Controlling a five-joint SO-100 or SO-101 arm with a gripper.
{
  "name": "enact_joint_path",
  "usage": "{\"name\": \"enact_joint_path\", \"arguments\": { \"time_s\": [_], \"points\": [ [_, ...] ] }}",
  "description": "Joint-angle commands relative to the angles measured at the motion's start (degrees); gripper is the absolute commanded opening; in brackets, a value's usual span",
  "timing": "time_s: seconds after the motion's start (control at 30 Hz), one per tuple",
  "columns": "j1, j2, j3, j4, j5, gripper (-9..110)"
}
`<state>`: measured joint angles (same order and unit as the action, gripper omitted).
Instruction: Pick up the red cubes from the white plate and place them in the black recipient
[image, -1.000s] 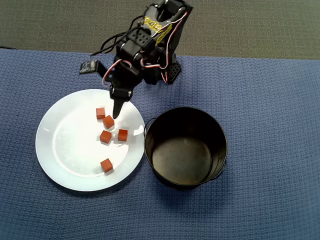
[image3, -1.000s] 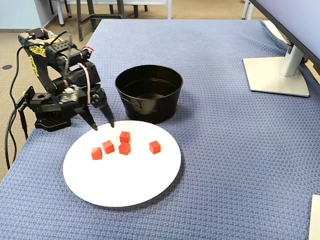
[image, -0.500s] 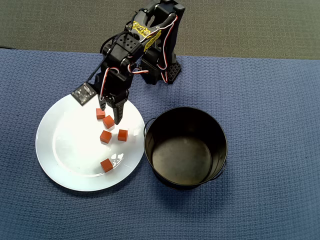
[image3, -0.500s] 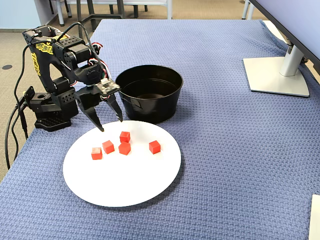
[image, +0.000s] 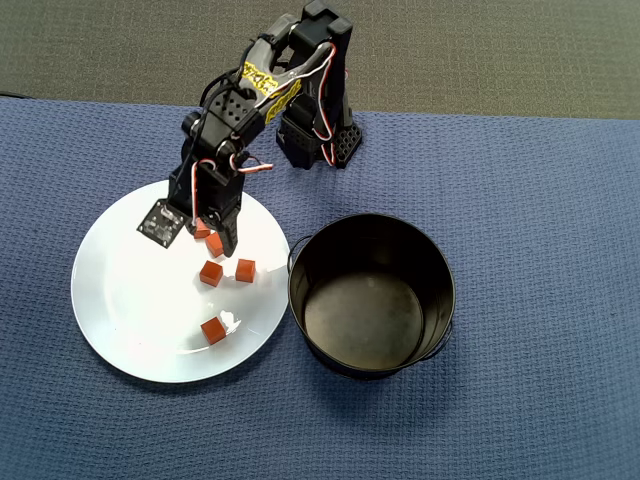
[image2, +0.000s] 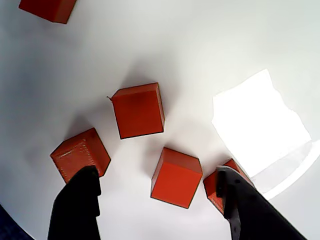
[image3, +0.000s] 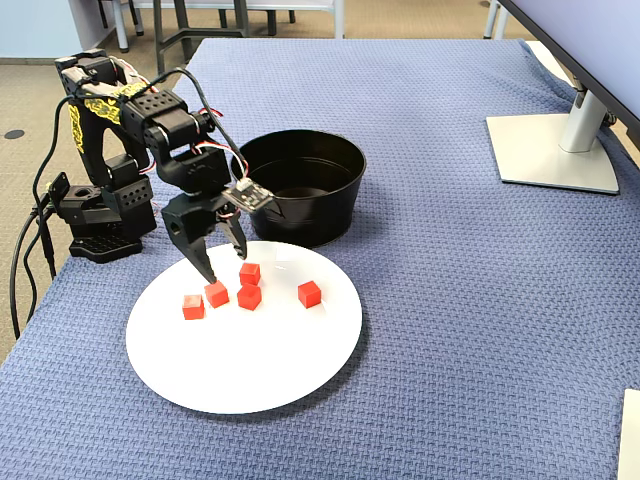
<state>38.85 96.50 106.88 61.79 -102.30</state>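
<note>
Five orange-red cubes lie on the white plate, which also shows in the fixed view. In the fixed view they are a left cube, two middle cubes, a far cube and a right cube. My gripper is open and empty, low over the cluster. In the wrist view one cube lies between the fingers of my gripper, and two others sit right at the fingertips. The black pot stands empty beside the plate.
The arm's base stands at the table's edge behind the plate. A monitor stand is at the far right in the fixed view. A blue woven cloth covers the table. The pot's rim rises beside the gripper.
</note>
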Motion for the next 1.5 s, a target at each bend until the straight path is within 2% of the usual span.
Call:
{"name": "enact_joint_path", "arguments": {
  "time_s": [0.0,0.3,0.9,1.47],
  "points": [
    [-0.18,-1.67,-5.71,-0.44,-2.11,23],
    [-3.87,-6.86,-10.02,0.97,-3.43,23],
    [-6.50,-14.59,-7.56,-8.70,-2.55,28],
    [-6.86,-13.10,-1.14,-12.39,-2.02,23]
  ]
}}
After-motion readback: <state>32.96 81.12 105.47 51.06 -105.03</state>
